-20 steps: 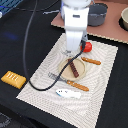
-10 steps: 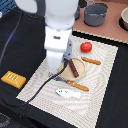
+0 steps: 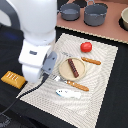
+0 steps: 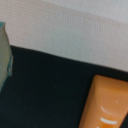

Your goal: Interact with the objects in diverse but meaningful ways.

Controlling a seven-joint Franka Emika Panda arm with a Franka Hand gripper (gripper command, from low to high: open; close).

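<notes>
1. Arm (image 3: 36, 40) fills the exterior view's left, hanging over the mat's (image 3: 107, 85) left edge; fingers partly hidden behind the body, open, holding nothing.
2. Mat: pale, striped, centre of the dark table (image 3: 10, 107).
3. Plate (image 3: 64, 71) near mat centre, w/ sausage (image 3: 73, 67) lying across it, running approx 11 to 5 o'clock.
4. Tomato (image 3: 86, 47) at approx 1 o'clock from plate, apart from it, on the mat.
5. Orange-handled utensil (image 3: 91, 61) just at 2 o'clock of plate, lying flat.
6. 2nd orange-handled utensil (image 3: 75, 86) at 6 o'clock of plate, near its rim.
7. White piece (image 3: 67, 93) w/ blue marks just below that utensil, on mat.
8. Bread (image 3: 13, 78) off the mat on the table, approx 9 o'clock from plate, partly behind arm.
9. Two grey pots (image 3: 95, 14) on brown board at 12 o'clock, well apart from mat items.
10. Wrist view: blurred; orange slab corner (image 4: 106, 106) on dark surface, pale mat (image 4: 75, 30) beyond.
</notes>
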